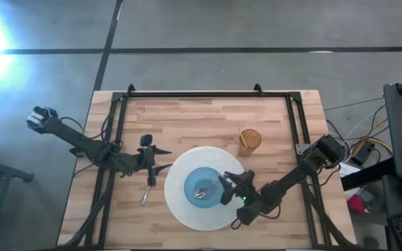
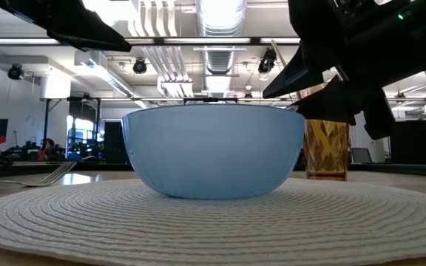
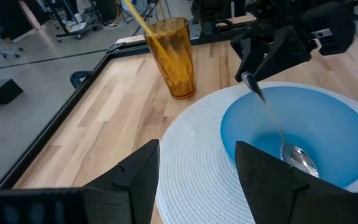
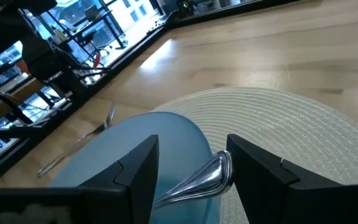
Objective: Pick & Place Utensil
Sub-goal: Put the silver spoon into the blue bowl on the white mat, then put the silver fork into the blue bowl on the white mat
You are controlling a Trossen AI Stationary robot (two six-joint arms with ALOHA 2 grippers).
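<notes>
A silver spoon [image 3: 278, 134] lies in the blue bowl [image 1: 195, 183]. Its scoop end [image 3: 300, 158] is on the bowl's bottom, and its handle slants up over the rim on the table's right side. The bowl stands on a round white placemat [image 1: 187, 213]. My right gripper [image 1: 225, 188] is open over that rim, with the handle's end [image 4: 207, 177] between its fingers. A fork [image 1: 147, 192] lies flat on the wood left of the placemat. My left gripper [image 1: 156, 160] hovers open well above the fork's far end, touching nothing. My right gripper [image 4: 194, 183] stands open around the spoon's handle end [image 4: 219, 168], coming in from the table's right and slanting down. The handle end lies close beside one finger [image 4: 260, 177]. I cannot tell whether it touches that finger.
An amber cup with a straw [image 1: 250, 139] stands on the wood beyond the placemat's far right edge, close to my right arm. A black frame [image 1: 208, 94] runs along the table's far and side edges. Bare wood shows along the far half of the table.
</notes>
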